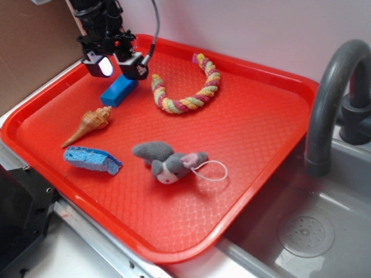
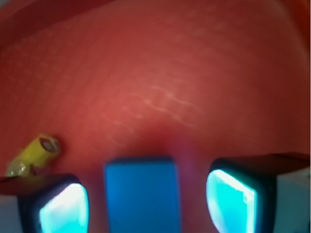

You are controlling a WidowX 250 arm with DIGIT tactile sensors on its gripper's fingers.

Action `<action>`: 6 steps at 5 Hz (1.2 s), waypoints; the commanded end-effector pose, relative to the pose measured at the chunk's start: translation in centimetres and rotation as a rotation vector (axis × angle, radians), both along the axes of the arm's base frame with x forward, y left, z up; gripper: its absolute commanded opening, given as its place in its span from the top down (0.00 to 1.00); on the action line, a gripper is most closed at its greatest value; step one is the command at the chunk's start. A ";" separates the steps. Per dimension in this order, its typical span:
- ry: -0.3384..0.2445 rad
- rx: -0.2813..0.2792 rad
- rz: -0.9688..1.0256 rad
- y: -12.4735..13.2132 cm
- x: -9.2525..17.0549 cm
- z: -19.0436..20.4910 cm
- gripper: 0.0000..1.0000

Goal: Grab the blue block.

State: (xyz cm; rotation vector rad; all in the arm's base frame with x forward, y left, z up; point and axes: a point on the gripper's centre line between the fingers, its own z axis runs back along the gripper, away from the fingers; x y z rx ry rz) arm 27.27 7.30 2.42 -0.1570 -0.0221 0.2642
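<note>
Lying between the open jaws (image 2: 143, 199), untouched: the blue block (image 2: 142, 194).

The blue block (image 2: 141, 194) lies on the red tray (image 2: 160, 82) between the hand's (image 2: 146, 199) spread fingers (image 2: 231, 196), touching neither; a yellow rope end (image 2: 36, 151) shows at left.

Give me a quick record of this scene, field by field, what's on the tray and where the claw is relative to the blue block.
surface: red tray beside a grey sink
target: blue block, back left of tray
claw: open, above the block
alignment: in the wrist view the block sits between the two fingers, untouched
contact: none visible
nearby: seashell, blue sponge, rope toy, grey plush toy
next step, likely: lower and close
</note>
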 end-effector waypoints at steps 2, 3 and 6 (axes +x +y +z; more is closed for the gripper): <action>0.005 0.066 -0.023 -0.5 0.3 -0.8 0.33; 0.041 0.115 -0.034 -0.8 0.6 -1.4 1.00; 0.024 0.186 -0.085 -1.7 0.1 3.8 1.00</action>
